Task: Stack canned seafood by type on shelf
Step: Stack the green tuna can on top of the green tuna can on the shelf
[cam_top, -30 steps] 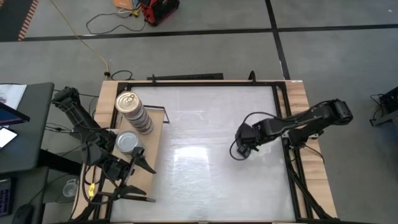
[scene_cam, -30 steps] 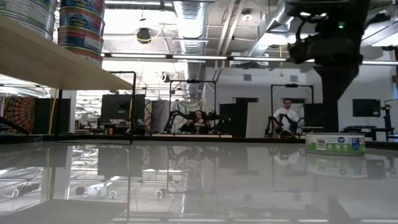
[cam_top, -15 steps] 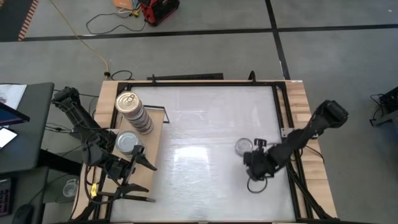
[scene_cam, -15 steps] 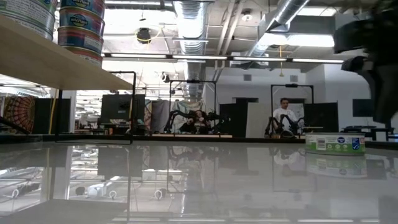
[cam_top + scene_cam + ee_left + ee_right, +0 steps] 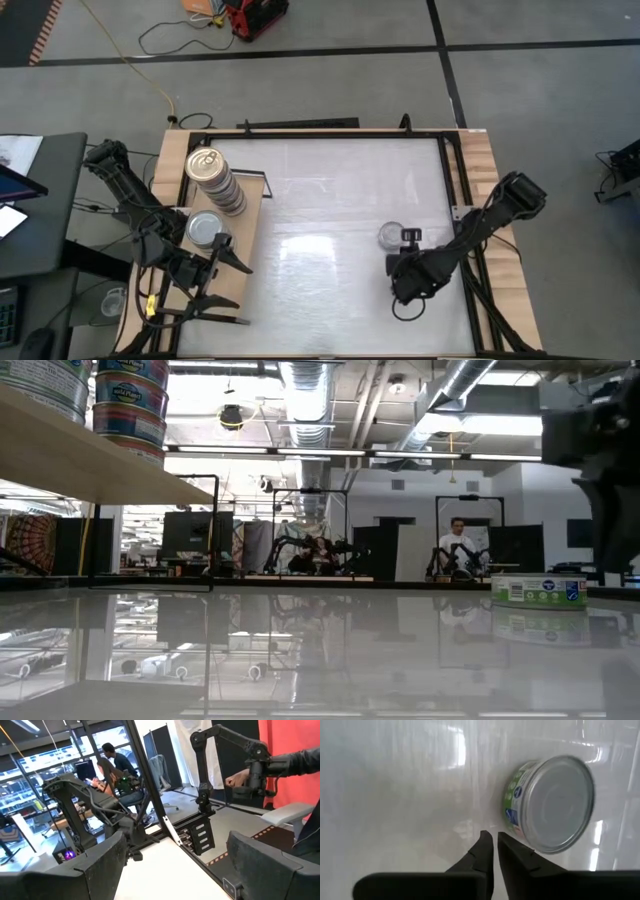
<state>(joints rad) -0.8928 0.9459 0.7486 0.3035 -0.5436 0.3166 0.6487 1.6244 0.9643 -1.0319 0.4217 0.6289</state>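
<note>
Red device (image 5: pixel 255 17) on floor; person (image 5: pixel 460 546) beyond table.

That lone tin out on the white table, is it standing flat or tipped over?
Standing flat. The tin sits level on the table in the low view, label band around its side, and from above its round silver top faces up.

The floor (image 5: pixel 330 85) is grey, with dark lines across it, a yellow cable (image 5: pixel 150 70) and a red box (image 5: pixel 255 15) lying on it. A dark desk (image 5: pixel 40 210) stands beside the white table (image 5: pixel 330 200). Across the room there are long ceiling lights (image 5: pixel 330 454), big silver pipes (image 5: pixel 310 390), white walls, black frames, and a person (image 5: pixel 459 548) sitting far back.
</note>
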